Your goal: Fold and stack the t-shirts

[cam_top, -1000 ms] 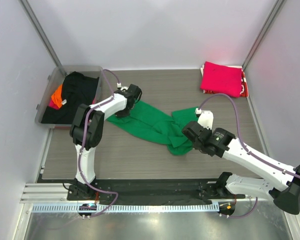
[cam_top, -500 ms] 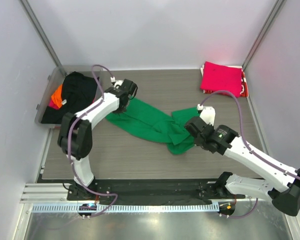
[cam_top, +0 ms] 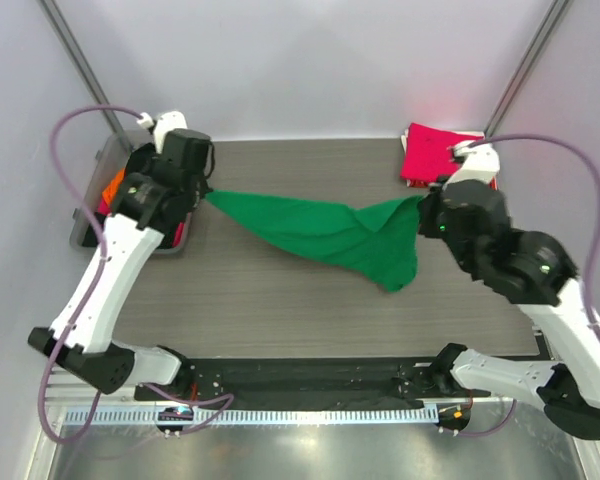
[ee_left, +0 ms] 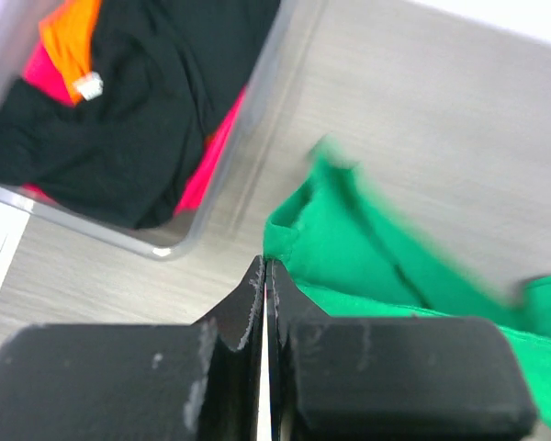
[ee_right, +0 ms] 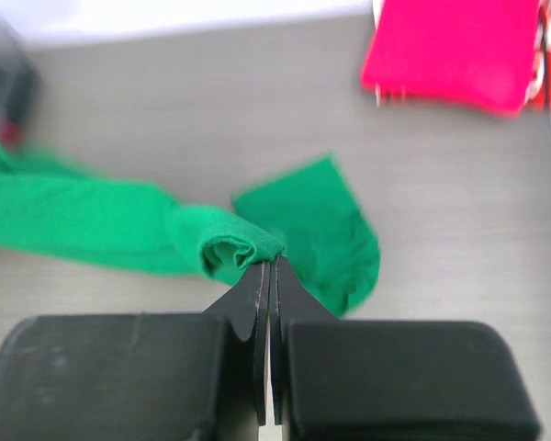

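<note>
The green t-shirt point(cam_top: 325, 232) hangs stretched in the air between both arms above the table. My left gripper point(cam_top: 206, 195) is shut on its left corner, seen in the left wrist view point(ee_left: 267, 264) with green cloth point(ee_left: 376, 266) at the tips. My right gripper point(cam_top: 420, 203) is shut on its right end; the right wrist view point(ee_right: 272, 260) shows a bunched fold point(ee_right: 230, 243) pinched there. A folded magenta-pink t-shirt point(cam_top: 442, 157) lies at the back right, and also shows in the right wrist view point(ee_right: 455, 50). Black point(cam_top: 150, 170) and orange point(cam_top: 114, 186) shirts lie in the tub.
A clear plastic tub point(cam_top: 83, 228) stands at the left edge, and shows in the left wrist view point(ee_left: 230, 175) with black, orange and pink cloth inside. White walls and metal posts enclose the table. The arm bases and a rail run along the near edge.
Both arms have lifted and moved apart, left arm to the left, right arm up and right. The green shirt rose off the table and is pulled out long between them.
</note>
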Robot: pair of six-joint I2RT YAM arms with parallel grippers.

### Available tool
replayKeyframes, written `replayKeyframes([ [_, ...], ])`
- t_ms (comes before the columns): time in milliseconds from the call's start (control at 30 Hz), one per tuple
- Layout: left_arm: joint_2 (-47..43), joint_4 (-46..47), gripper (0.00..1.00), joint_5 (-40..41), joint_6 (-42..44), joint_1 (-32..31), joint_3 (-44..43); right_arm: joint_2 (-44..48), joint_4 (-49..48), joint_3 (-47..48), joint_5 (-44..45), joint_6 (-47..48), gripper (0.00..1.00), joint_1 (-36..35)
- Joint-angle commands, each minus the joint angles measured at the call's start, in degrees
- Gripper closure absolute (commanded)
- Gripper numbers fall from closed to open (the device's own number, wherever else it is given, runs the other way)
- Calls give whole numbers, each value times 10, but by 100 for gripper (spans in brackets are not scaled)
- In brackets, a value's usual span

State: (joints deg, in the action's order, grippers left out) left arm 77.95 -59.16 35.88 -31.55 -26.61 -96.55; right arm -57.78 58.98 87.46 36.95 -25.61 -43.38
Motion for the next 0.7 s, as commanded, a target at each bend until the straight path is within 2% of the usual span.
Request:
replayKeyframes([
  [0,-42,-53,100,33,-11,-2,-84,38,-13,89,23,67,99,1],
  [233,-112,-48,100,-18,12,-1,-186,108,-56,188,-31,155,99,1],
  [433,-217,32,100,-105,50,-1,-167,163,-81,247,-122,181,99,1],
  [500,-279,80,100,-130,67,-1,-125,170,-83,259,-160,189,99,1],
  [567,-312,131,100,-136,78,-1,-105,173,-79,282,-173,193,99,1],
  [667,-322,134,100,-130,90,0,-123,167,-81,306,-191,202,99,2],
])
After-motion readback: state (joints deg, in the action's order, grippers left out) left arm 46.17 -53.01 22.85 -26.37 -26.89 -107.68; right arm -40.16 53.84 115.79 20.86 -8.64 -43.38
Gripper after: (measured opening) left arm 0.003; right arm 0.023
